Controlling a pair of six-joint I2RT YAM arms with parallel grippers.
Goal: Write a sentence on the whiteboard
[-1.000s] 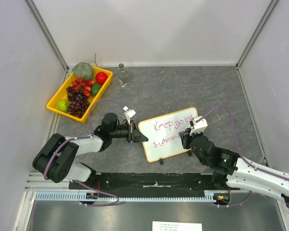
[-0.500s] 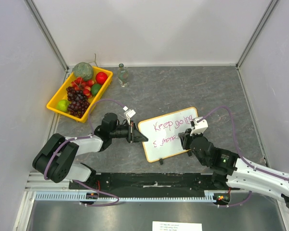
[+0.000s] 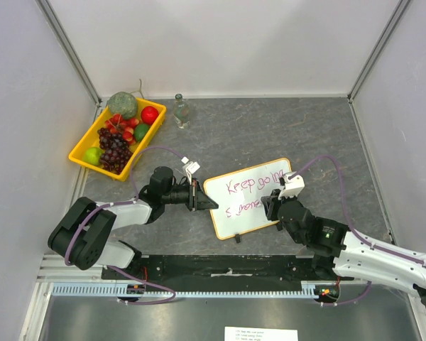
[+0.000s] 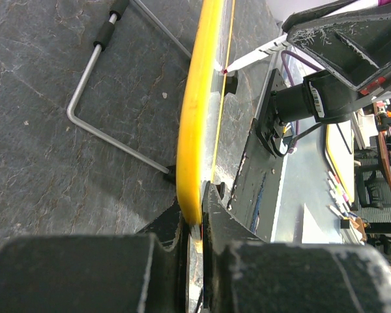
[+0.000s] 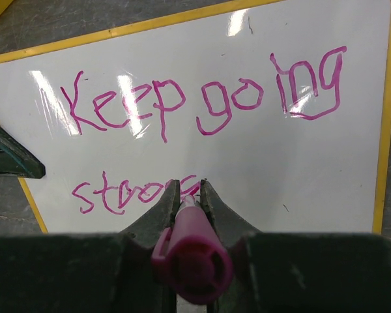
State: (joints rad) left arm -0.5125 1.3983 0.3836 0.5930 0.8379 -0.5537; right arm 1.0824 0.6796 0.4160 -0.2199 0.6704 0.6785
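Two grippers work one board: the left clamps it, the right writes.
The whiteboard is propped at a slant on a wire stand at the centre of the table, its long axis running about 9 to 3 o'clock in the top view, with the right end tipped slightly toward 2. The left gripper is closed on the frame at the 9 o'clock short edge. The right gripper is closed around a magenta marker, with the tip on the board at the end of the second line, under "Keep going". In the right wrist view, blank surface lies toward 3 o'clock from the tip, parallel to the long axis. Judgement: the next stroke should travel that way, and the right arm is the one in position to make it.
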